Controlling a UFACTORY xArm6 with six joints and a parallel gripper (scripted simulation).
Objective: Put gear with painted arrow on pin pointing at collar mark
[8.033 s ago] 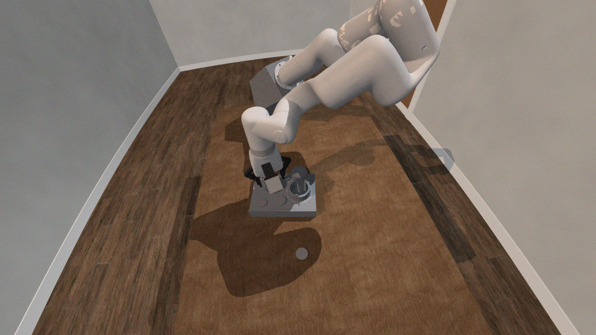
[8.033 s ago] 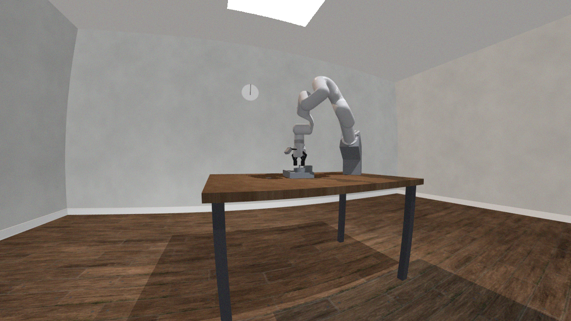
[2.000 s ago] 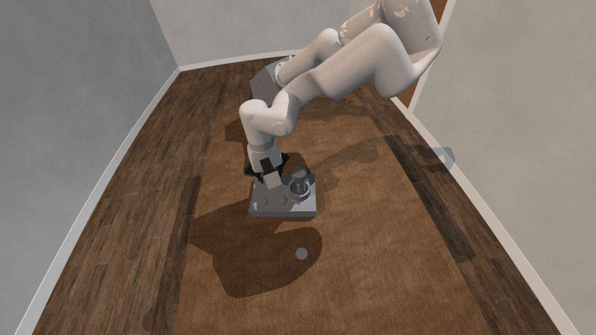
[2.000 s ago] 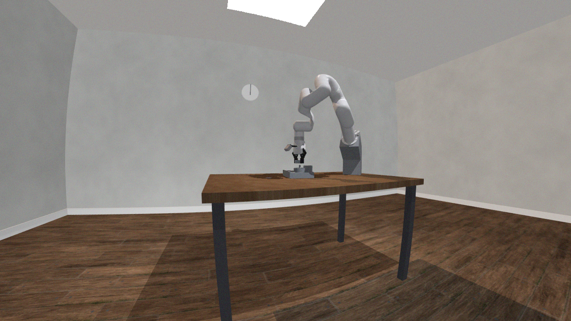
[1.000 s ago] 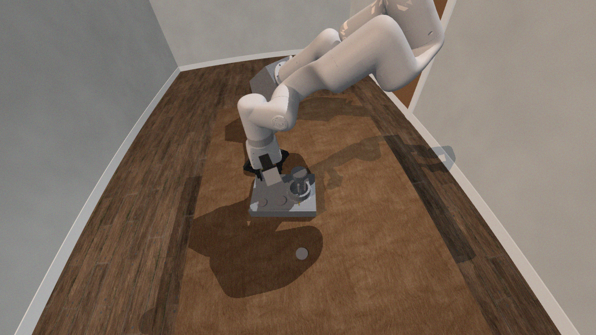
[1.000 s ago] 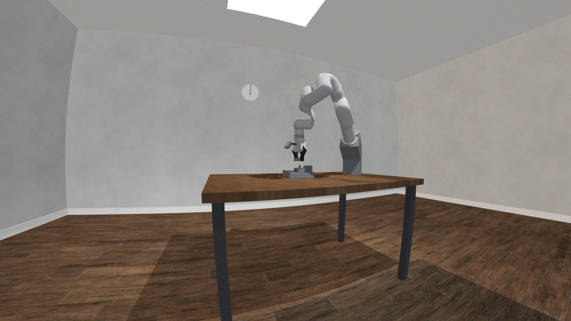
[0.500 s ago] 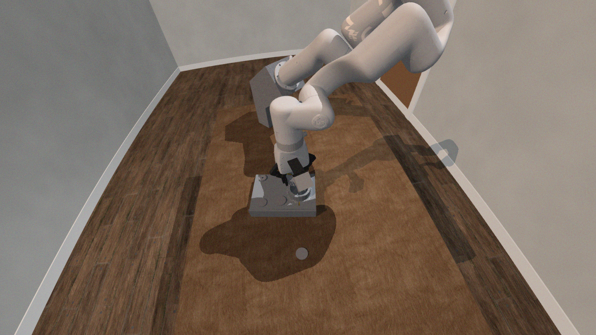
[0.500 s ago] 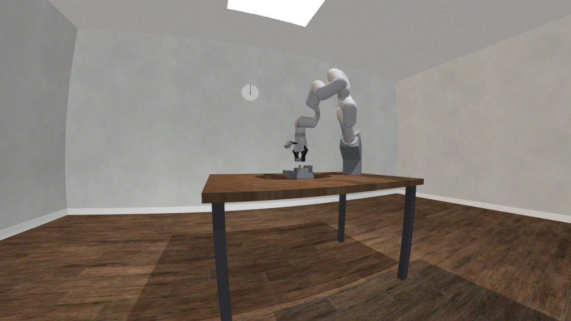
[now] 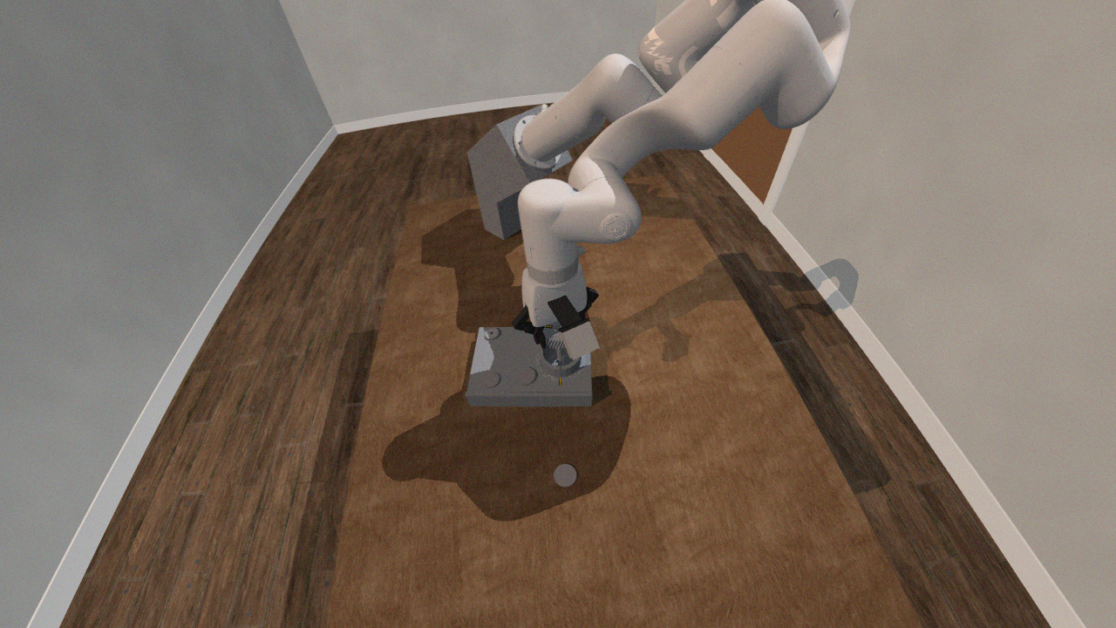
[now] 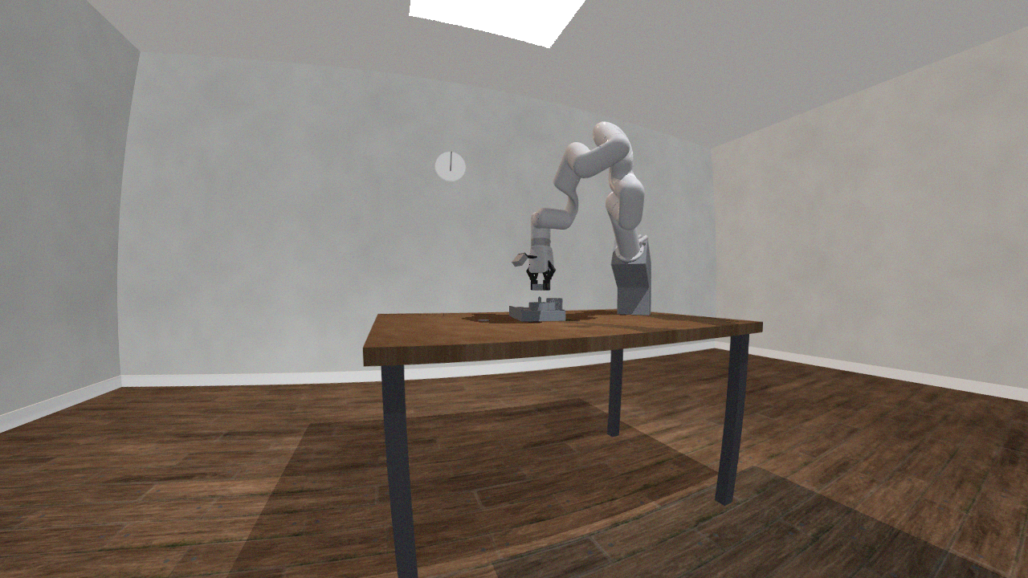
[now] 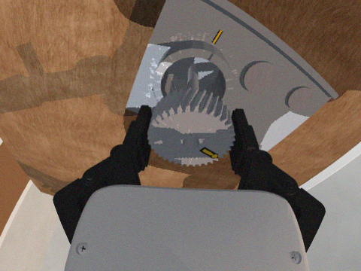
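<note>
My gripper [image 11: 191, 120] is shut on the grey gear [image 11: 192, 137], its black fingers on the two sides of the toothed rim. A yellow painted arrow [image 11: 209, 153] shows on the gear's face, pointing to the lower right in the wrist view. The gear hangs above the collar [image 11: 195, 72] on the grey timing case [image 9: 530, 366]; the pin is mostly hidden behind the gear. A yellow mark [image 11: 216, 36] sits on the collar's far edge. In the top view the gripper [image 9: 555, 331] stands over the case's right part, and in the exterior view the gripper [image 10: 540, 280] is above the case [image 10: 537, 311].
Two round recesses [image 11: 278, 86] lie in the case top to the right of the collar. A small grey disc [image 9: 564, 474] lies on the table in front of the case. The arm's grey base block [image 9: 503, 183] stands behind.
</note>
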